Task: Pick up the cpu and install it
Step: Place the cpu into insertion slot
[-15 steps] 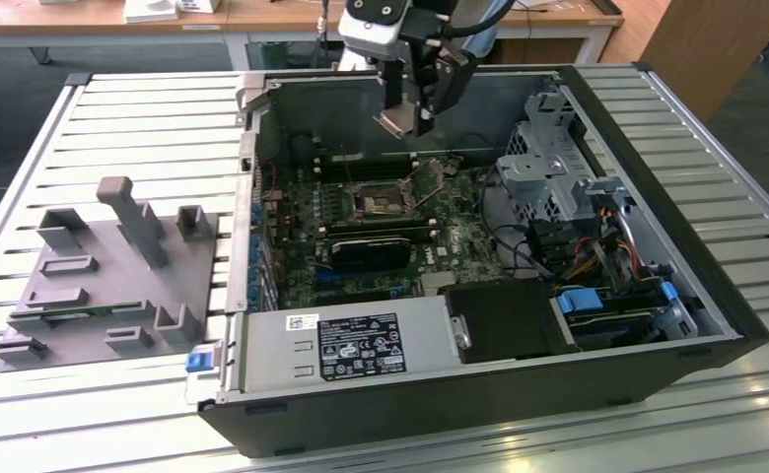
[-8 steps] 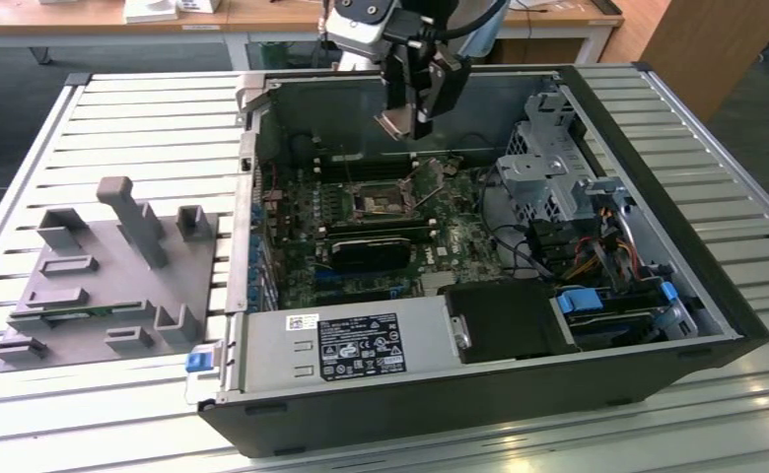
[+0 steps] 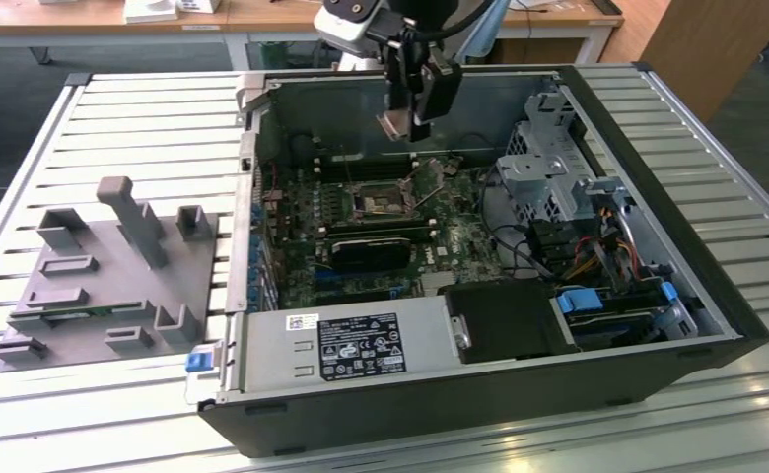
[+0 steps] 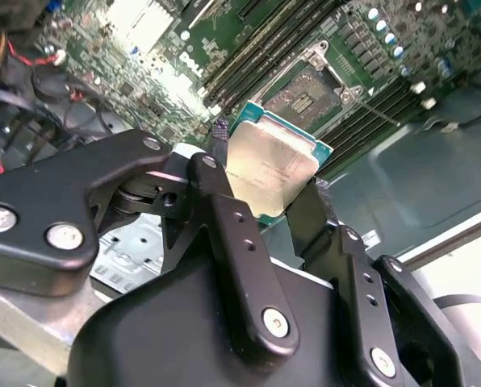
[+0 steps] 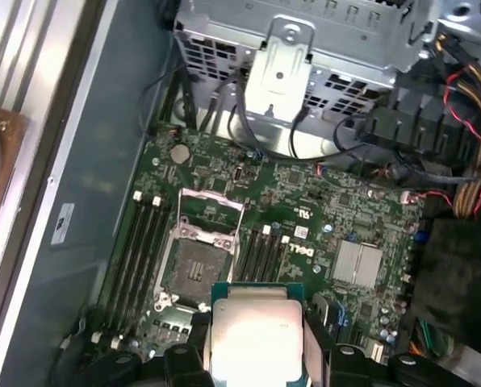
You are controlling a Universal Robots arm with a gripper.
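- In the exterior view, the arm (image 3: 358, 25) is reaching down from above over the open computer case (image 3: 490, 236). Its gripper (image 3: 406, 126) is pointing downward and is clamping the cpu (image 3: 392, 124) between its fingers. The cpu is hanging in the air above the motherboard (image 3: 398, 227), over the open socket (image 3: 382, 200) and clear of it. The grey fixture tray (image 3: 96, 286) is sitting on the slatted table (image 3: 135, 118), beside the case on the exterior view's left.
- In the second wrist view, the two black fingers (image 4: 219, 141) are pressing on opposite edges of the cpu (image 4: 273, 171), so the gripper (image 4: 269, 181) is grasping it. The cpu's shiny metal plate is facing the camera. The socket (image 4: 305, 90) is lying beyond it on the board, its frame open.
- In the first wrist view, the cpu (image 5: 255, 330) is sitting between the fingertips, with the socket (image 5: 198, 262) just beside it in the picture, uncovered.
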